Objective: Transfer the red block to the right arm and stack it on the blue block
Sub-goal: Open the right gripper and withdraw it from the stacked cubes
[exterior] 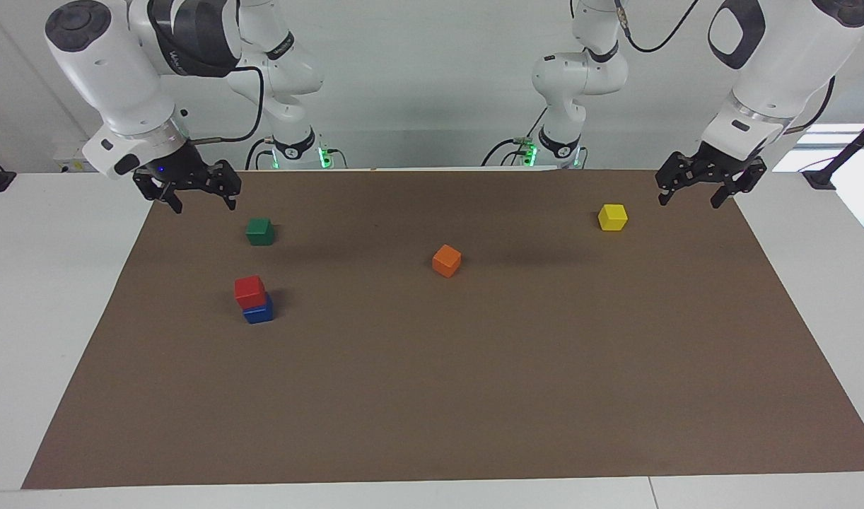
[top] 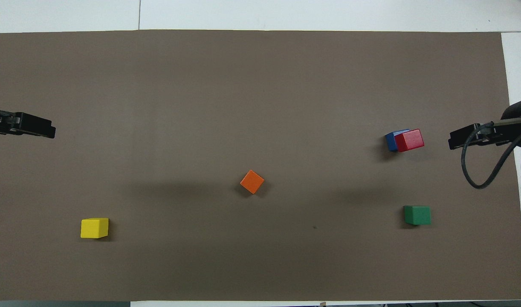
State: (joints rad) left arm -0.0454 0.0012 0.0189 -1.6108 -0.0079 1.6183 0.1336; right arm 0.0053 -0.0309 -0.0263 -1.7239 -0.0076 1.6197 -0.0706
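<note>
surface: brown mat [exterior: 474, 396] over a white table [exterior: 43, 283]; pale wall at the robots' end.
red block [exterior: 249, 290]: sits on the blue block [exterior: 259, 312], toward the right arm's end of the mat. Not square on it; in the overhead view it overhangs toward that same end, a strip of blue showing at its 9 o'clock.
stack, clock-face in the facing view: at about 8 o'clock from the orange block [exterior: 447, 261]; green block [exterior: 260, 231] at the stack's 12 o'clock, nearer to the robots.
yellow block [exterior: 612, 217]: toward the left arm's end, at about 2 o'clock from orange, near the left gripper.
step in hand, my reading: stacking looks done; what remains is clearing away and parking.
how to do it well: keep the right arm's path high and off the stack; the offset top block would likely tip at a slight knock. No sweep across the green block either. Let the loose cable [top: 478, 170] hang free of the mat's blocks.
right gripper [exterior: 198, 201]: fingers spread wide, nothing between them, touching nothing. Hangs over the middle of the mat's edge at the right arm's end, at about 11 o'clock from green, well apart from the stack.
left gripper [exterior: 689, 197]: also wide open and empty, over the mat's edge at the left arm's end, at yellow's 2 o'clock. This arm waits.
risk: only the overhang; stack stands free, no contact with either gripper.
</note>
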